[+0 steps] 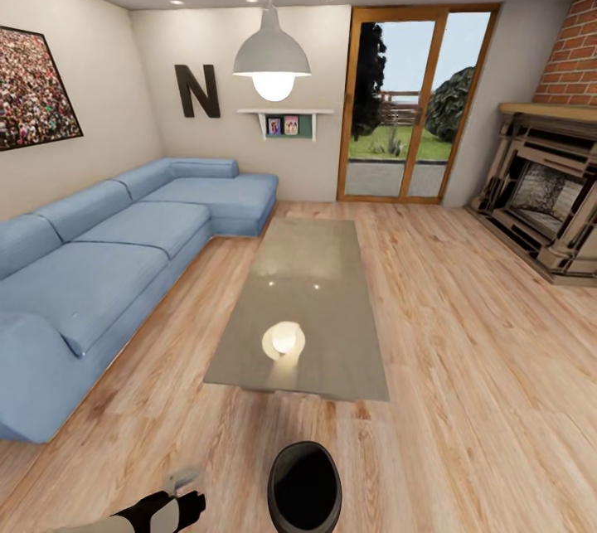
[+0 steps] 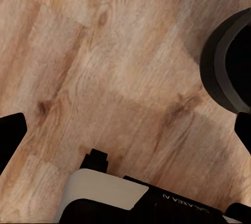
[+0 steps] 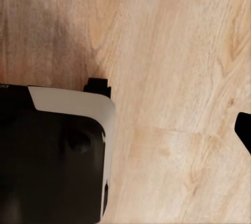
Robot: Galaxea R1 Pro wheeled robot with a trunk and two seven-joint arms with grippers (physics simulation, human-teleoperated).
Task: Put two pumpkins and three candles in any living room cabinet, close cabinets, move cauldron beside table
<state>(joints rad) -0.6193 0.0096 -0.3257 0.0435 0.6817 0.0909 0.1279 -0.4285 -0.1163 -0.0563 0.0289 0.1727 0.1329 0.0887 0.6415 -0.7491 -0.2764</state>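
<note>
Wooden floorboards (image 1: 464, 334) run under a blue sectional sofa (image 1: 108, 259) at left and the long glossy coffee table (image 1: 303, 301) mid-room. Near its close end sits the black cauldron (image 1: 304, 487) on the floor. The left gripper (image 2: 128, 125) hangs spread wide and empty beside it; the right gripper's state cannot be told.

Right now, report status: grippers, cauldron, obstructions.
Left gripper open, empty, over bare floor. Right gripper's state can't be told. Cauldron on the floor, just short of the coffee table's near end. Nothing between them.
</note>
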